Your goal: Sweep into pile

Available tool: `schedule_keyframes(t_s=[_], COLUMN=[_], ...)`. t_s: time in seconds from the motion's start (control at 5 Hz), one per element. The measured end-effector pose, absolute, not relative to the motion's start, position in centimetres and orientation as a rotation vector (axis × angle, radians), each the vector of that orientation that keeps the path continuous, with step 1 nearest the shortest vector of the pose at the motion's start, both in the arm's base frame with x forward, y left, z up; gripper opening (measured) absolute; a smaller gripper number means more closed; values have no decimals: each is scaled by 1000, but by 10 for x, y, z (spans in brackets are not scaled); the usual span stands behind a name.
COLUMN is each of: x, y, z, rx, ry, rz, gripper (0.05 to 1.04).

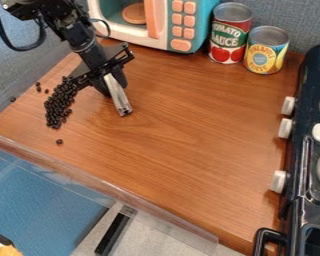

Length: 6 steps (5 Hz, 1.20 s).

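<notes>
The black gripper (pixel 108 81) hangs low over the upper left of the wooden counter, shut on a pale, narrow tool (pixel 118 96). The tool slants down to the right and ends in a dark tip. Just left of the gripper, small black beans (pixel 59 103) lie in a dense, elongated cluster, its upper end close beside the gripper. A few beans lie apart: one (pixel 59 142) below the cluster, one (pixel 13 99) near the left edge of the counter, and several around the cluster's upper left.
A toy microwave (pixel 159 22) stands at the back, with a tomato sauce can (pixel 230 34) and a pineapple can (pixel 265 50) to its right. A black toy stove (pixel 303 150) lines the right side. A clear rim (pixel 109 187) runs along the counter's front edge.
</notes>
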<state>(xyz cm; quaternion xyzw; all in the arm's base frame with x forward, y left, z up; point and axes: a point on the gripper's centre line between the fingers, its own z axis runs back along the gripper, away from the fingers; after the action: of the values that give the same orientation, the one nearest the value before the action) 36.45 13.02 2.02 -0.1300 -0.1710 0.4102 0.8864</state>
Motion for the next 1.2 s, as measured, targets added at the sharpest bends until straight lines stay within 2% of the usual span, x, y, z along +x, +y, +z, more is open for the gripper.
schedule_keyframes(t_s=[0.2, 0.6, 0.8, 1.0, 1.2], x=[364, 356, 354, 358, 369], y=[149, 168, 172, 162, 149], z=[26, 28, 28, 46, 55], rx=[-255, -216, -231, -284, -303], ry=[-378, -355, -355, -397, -437], rz=[895, 943, 956, 933, 881], gripper=[380, 380, 380, 380, 380])
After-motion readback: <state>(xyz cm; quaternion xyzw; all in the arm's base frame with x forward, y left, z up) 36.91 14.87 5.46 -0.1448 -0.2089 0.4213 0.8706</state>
